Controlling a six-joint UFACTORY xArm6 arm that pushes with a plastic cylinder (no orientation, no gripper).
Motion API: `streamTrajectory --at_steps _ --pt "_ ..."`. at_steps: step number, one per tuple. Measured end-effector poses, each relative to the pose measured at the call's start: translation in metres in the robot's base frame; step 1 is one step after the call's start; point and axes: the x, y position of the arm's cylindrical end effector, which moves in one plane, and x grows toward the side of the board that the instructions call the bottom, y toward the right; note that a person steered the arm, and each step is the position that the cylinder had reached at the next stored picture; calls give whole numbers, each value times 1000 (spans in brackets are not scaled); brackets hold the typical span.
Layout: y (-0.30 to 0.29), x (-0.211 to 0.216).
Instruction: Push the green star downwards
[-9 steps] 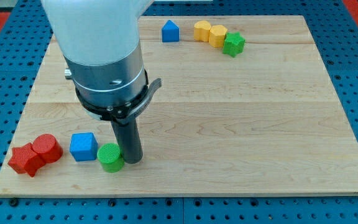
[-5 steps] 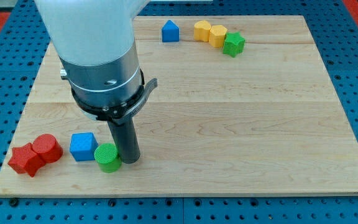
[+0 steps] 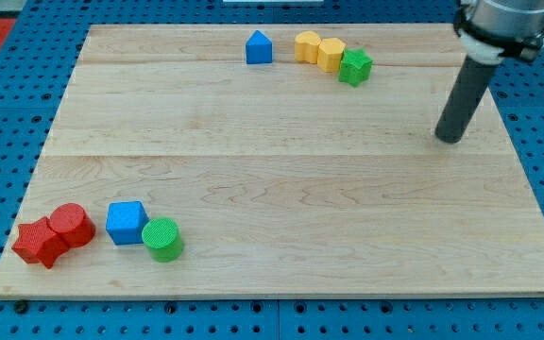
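Currently your green star (image 3: 355,67) sits near the board's (image 3: 281,179) top edge, touching the right end of the two yellow blocks (image 3: 319,50). My tip (image 3: 450,139) rests on the board, well right of and below the star, apart from it. No pincer here, just the bare rod, holding nothing.

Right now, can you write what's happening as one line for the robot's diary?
task: push green star downwards | my tip: at view's right, below-right of star, apart | star: touching yellow block | status: not yet pushed
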Motion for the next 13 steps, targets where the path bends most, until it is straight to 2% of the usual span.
streamTrajectory --at_steps 1,4,5,6,8,10,11,13 --pt "2 -7" --pt "2 -135" --pt "2 -140" --pt "-7 -166" --pt "-12 -172" --pt "-80 -172" --pt "-80 -172" --pt "-102 -135"
